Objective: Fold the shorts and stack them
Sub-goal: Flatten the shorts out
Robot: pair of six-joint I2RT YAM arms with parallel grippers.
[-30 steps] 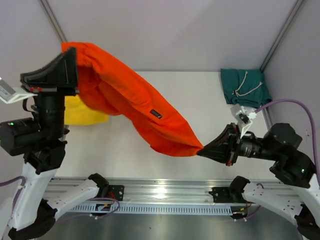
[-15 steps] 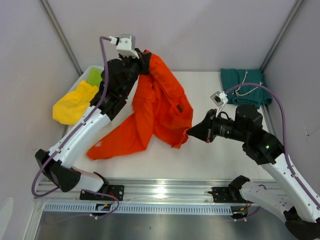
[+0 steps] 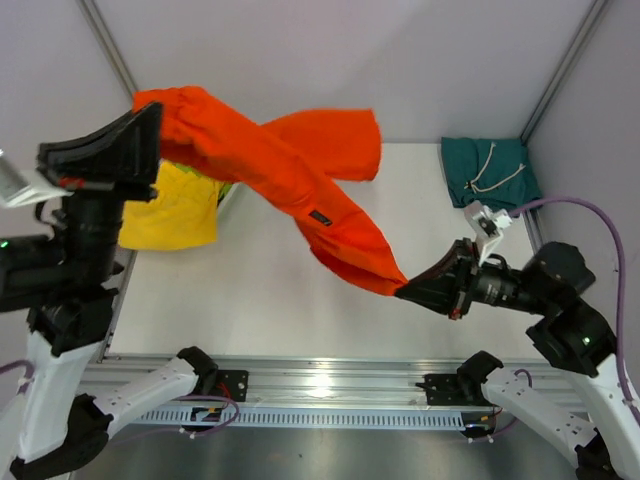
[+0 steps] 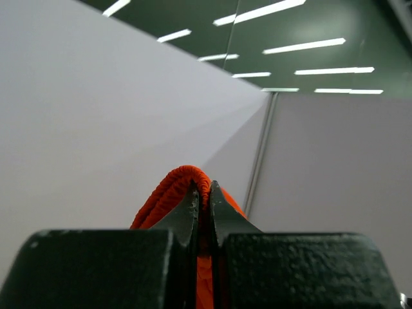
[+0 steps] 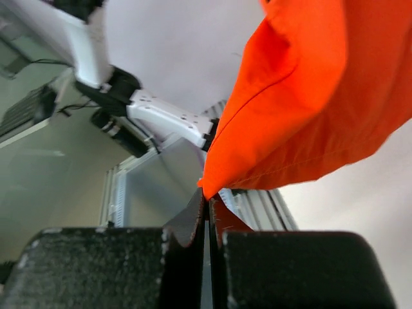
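Orange shorts (image 3: 290, 175) hang stretched in the air, left jaws and right jaws each clamped on an end.

We see a white table (image 3: 420, 205) enclosed by pale grey walls (image 3: 330, 50) with metal corner posts (image 3: 565, 65); long strip lights (image 4: 302, 46) glow on the dark ceiling.

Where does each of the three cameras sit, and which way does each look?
Top external: above and behind the bases, looking down on the table; both arms show.
Left wrist: on the raised left arm, facing wall and ceiling lights; its shut jaws show.
Right wrist: high over the table, facing across toward the left arm; its shut jaws show.
All three share the orange shorts, clamped at both ends.
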